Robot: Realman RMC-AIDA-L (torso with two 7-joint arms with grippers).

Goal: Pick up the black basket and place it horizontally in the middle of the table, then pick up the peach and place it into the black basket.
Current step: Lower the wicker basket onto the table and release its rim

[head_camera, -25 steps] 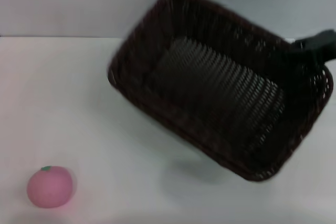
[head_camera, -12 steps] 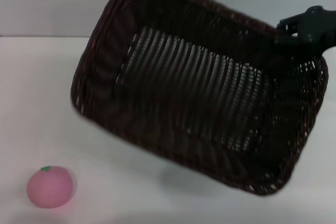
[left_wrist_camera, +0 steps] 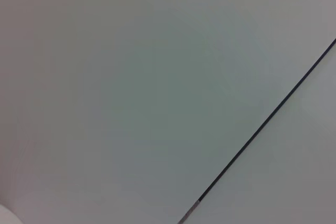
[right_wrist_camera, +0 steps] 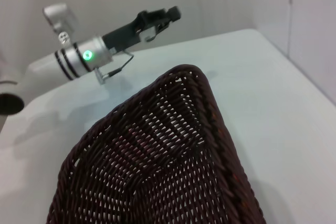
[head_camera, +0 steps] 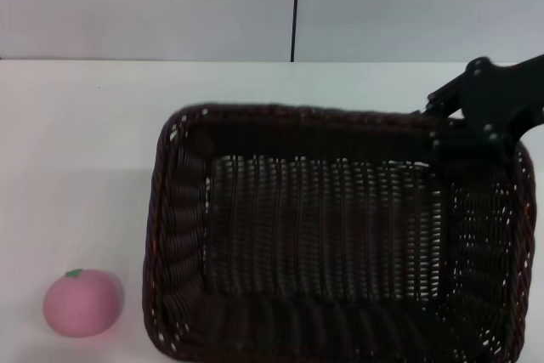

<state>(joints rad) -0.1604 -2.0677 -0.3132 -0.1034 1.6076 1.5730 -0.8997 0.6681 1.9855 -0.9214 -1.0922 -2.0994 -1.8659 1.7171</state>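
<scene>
The right gripper (head_camera: 455, 133), clamped on the black basket (head_camera: 331, 235) at its upper-right rim, held it level across the frame's lower centre, not yet released onto the counter (head_camera: 76, 150), the peach (head_camera: 82, 302) waiting lower left.

The black basket (head_camera: 331, 244) is a very dark brown-black weave, with pale light showing through the open gaps in its ribbed floor and sloping sides; its braided rim carries faint reddish flecks. The peach (head_camera: 82, 302) is a smooth pink with a tiny green mark on top. The desk (head_camera: 76, 167) is plain white. The right gripper (head_camera: 476, 121) looks matte black. The left gripper (right_wrist_camera: 157, 17) is black on a silver-white wrist with dark bands and a small green light.
</scene>
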